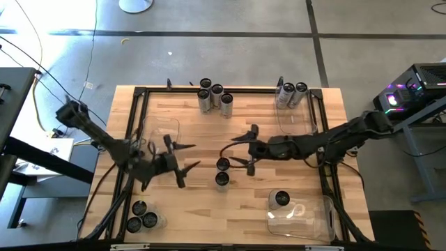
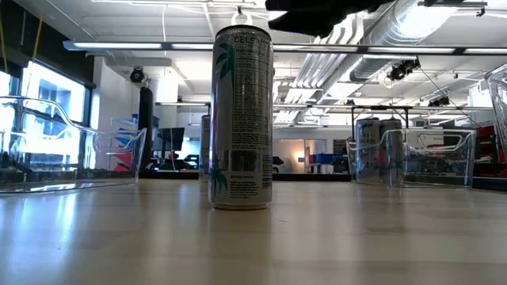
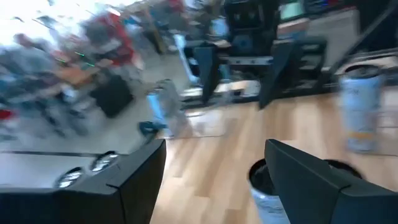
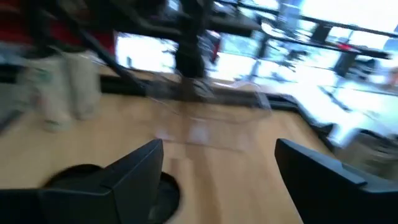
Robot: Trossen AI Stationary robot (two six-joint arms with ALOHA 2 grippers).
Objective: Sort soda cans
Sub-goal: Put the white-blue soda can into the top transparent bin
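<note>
One camera looks straight down on the whole table (image 1: 237, 118). One sits low, very near a can (image 2: 242, 119). Two ride the arms, both seeing that wood.

Wood table (image 1: 237, 202) w/ clear bins (image 1: 306, 217), PC tower (image 1: 418, 87).

I see silvery-grey soda cans (image 1: 222, 172) with dark tops, teal leaf print; pale wood table (image 1: 209, 132); clear bins (image 1: 306, 216); black arms.
</note>
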